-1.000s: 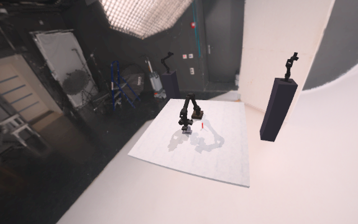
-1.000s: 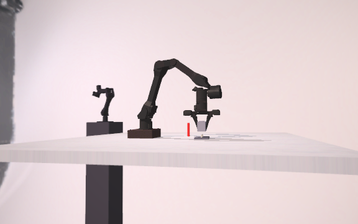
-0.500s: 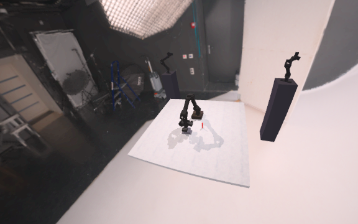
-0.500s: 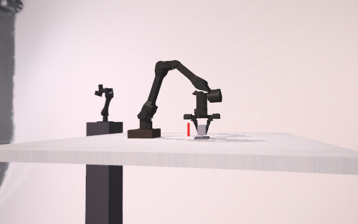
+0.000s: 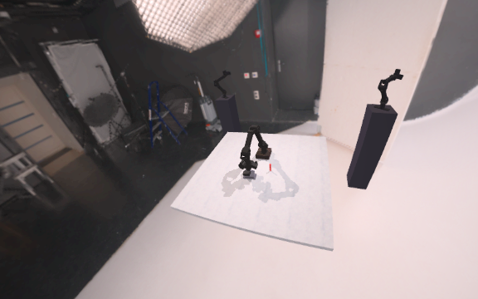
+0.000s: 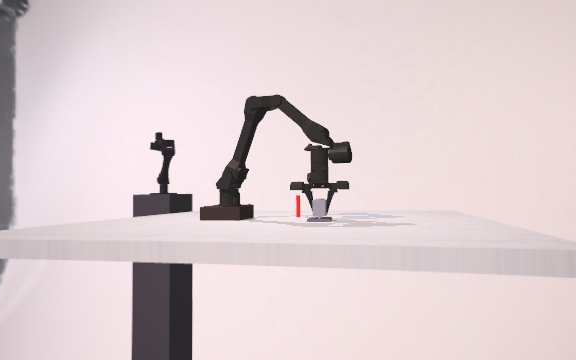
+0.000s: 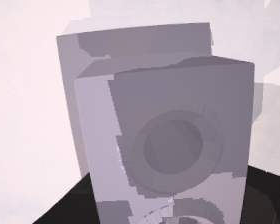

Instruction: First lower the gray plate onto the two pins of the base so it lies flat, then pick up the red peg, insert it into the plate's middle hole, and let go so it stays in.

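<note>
My gripper (image 6: pixel 319 209) (image 5: pixel 249 170) points straight down and is shut on the gray plate (image 6: pixel 319 205) (image 7: pixel 180 143). It holds the plate low over the flat gray base (image 6: pixel 319 219) (image 5: pixel 250 178) on the table. I cannot tell whether the plate touches the base or its pins. In the wrist view the plate fills the frame, with a round end hole near the centre and the middle hole partly in view below it. A paler gray block, likely the base (image 7: pixel 138 39), shows behind its top edge. The red peg (image 6: pixel 298 206) (image 5: pixel 270 167) stands upright on the table, a little toward the arm's mount.
The white table (image 5: pixel 289 216) (image 6: pixel 418 245) carries the arm's brown mount (image 6: pixel 226 212) (image 5: pixel 263 154). Two dark pillars (image 5: pixel 370 145) (image 5: pixel 227 112) with small camera arms stand off the table. One pillar (image 6: pixel 162 280) shows behind the table in the exterior view.
</note>
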You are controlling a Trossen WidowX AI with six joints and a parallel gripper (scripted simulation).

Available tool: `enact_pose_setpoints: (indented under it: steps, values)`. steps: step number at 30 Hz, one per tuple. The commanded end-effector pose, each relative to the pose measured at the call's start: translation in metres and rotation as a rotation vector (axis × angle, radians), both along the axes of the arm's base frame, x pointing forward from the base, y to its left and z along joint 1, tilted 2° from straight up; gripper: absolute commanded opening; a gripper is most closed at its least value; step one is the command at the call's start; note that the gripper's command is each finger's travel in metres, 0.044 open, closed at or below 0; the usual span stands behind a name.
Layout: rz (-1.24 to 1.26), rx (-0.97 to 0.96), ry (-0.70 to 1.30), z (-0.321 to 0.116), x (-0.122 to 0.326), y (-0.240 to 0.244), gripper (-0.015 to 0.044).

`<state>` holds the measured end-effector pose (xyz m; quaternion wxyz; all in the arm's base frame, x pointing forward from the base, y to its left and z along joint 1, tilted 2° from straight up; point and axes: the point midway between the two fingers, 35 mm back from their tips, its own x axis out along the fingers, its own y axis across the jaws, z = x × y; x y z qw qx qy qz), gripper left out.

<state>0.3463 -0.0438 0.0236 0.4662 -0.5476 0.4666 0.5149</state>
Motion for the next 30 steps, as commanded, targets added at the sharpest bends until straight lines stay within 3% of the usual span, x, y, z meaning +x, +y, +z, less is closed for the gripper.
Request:
enact_pose_setpoints:
  steps: [1, 10, 15, 22, 30]
  values:
    - [0.0, 0.0, -0.001, 0.001, 0.0, 0.0, 0.021]
    - [0.0, 0.0, -0.001, 0.001, 0.0, 0.0, 0.044]
    - [0.0, 0.0, -0.001, 0.011, 0.002, 0.0, 0.044]
    - [0.004, -0.003, 0.001, 0.115, -0.003, 0.004, 0.044]
    - [-0.008, -0.002, 0.001, 0.118, 0.0, 0.005, 0.044]
